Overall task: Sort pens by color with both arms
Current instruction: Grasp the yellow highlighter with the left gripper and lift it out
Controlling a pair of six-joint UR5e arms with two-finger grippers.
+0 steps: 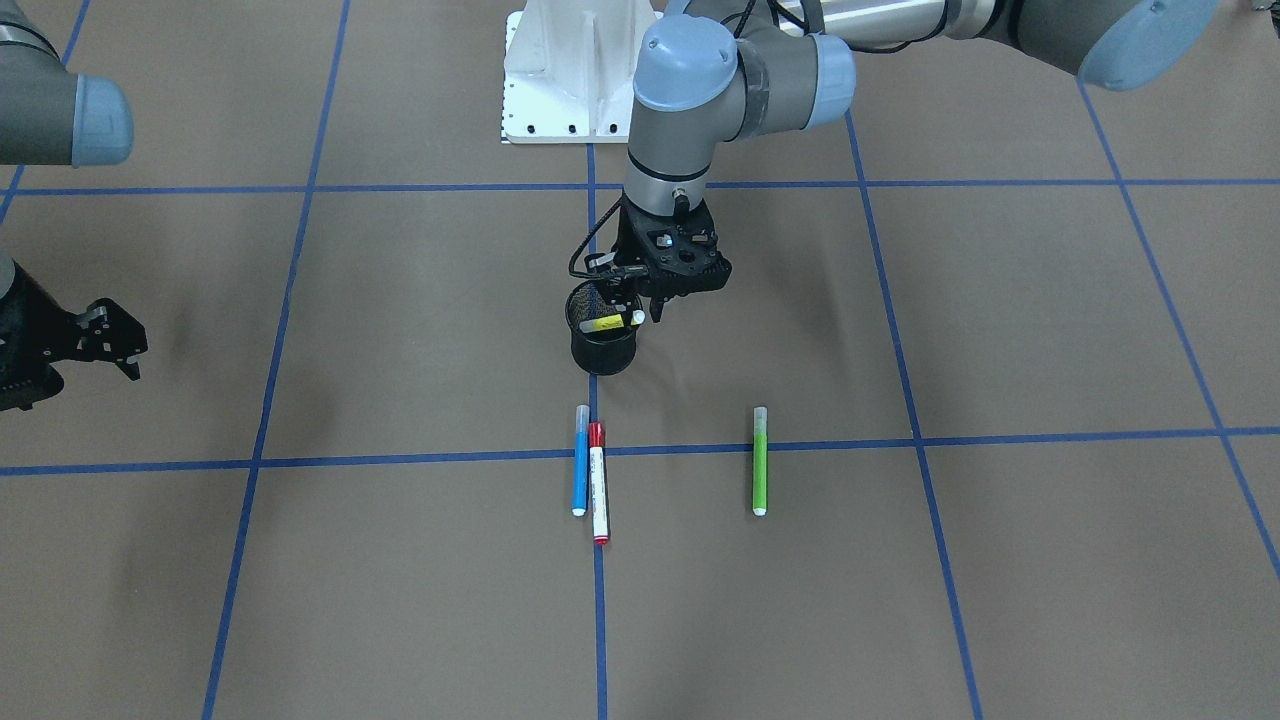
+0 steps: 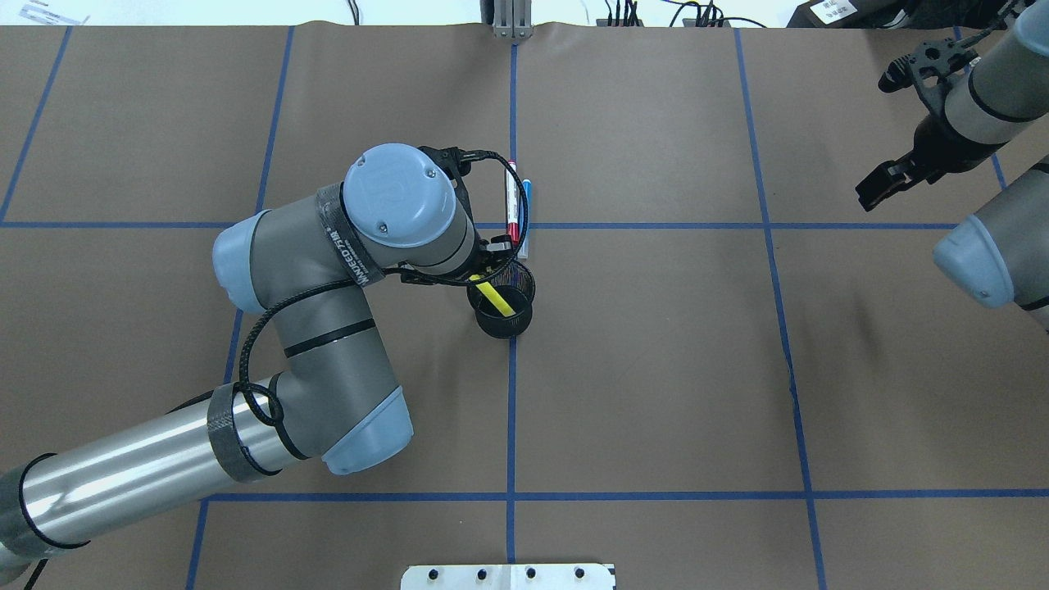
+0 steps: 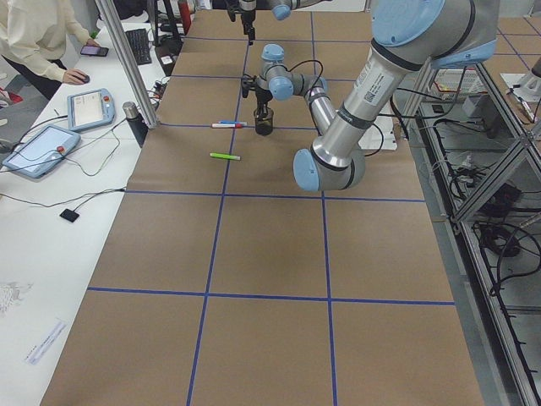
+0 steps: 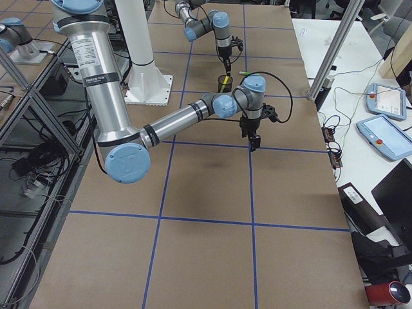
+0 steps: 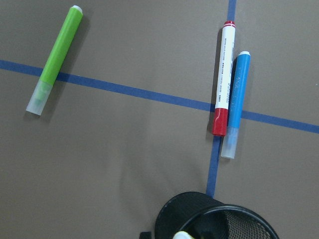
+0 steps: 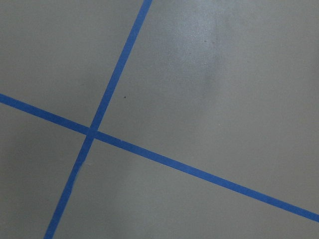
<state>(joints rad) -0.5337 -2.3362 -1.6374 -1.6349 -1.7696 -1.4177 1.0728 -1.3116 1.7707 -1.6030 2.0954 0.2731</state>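
Note:
The yellow pen (image 1: 606, 323) leans inside the black mesh cup (image 1: 604, 352), its white end at the rim. My left gripper (image 1: 635, 305) hangs just over the cup's rim, and its fingers are partly closed and still closing. Three pens lie flat on the table beyond the cup. The blue pen (image 5: 235, 104) and the white-barrelled red-capped pen (image 5: 223, 79) touch side by side, and the green pen (image 5: 56, 59) lies apart from them. My right gripper (image 2: 901, 183) hovers open and empty far off at the table's right side.
Blue tape lines (image 1: 760, 445) divide the brown table into squares. The white pedestal (image 1: 570, 70) stands at the robot's base. A person (image 3: 34, 38) sits at a side desk with tablets (image 3: 38, 148), off the table's far edge.

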